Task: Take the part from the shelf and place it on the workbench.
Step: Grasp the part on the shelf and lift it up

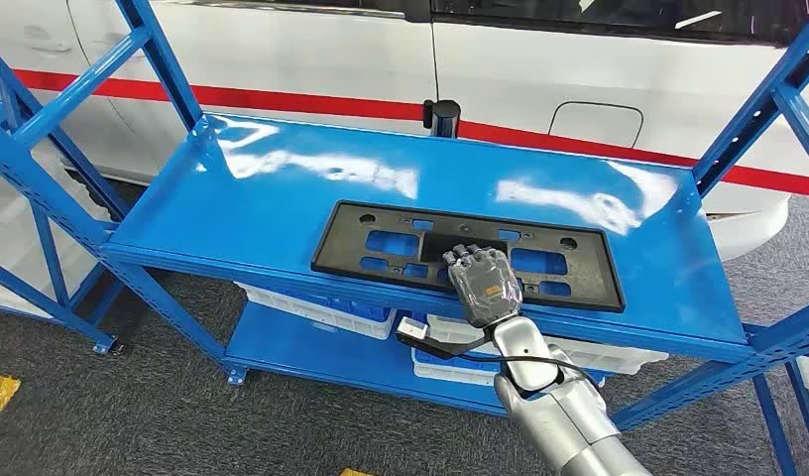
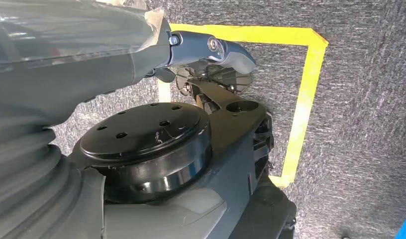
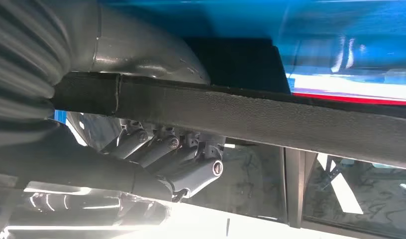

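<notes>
The black licence-plate frame (image 1: 467, 254) is being gripped at its near edge by the right robot hand (image 1: 485, 283), fingers closed over the top, for lifting off the blue shelf (image 1: 232, 213).

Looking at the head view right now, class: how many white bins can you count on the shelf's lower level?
3 at least: one white bin left, two stacked at the right. Others may be hidden under the top shelf.

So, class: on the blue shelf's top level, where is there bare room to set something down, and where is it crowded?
Bare blue surface lies left of the black frame, out to the left posts, and behind it toward the white car. A smaller patch sits right of the frame. The front middle of the shelf is crowded: the right hand rests on the frame there.
</notes>
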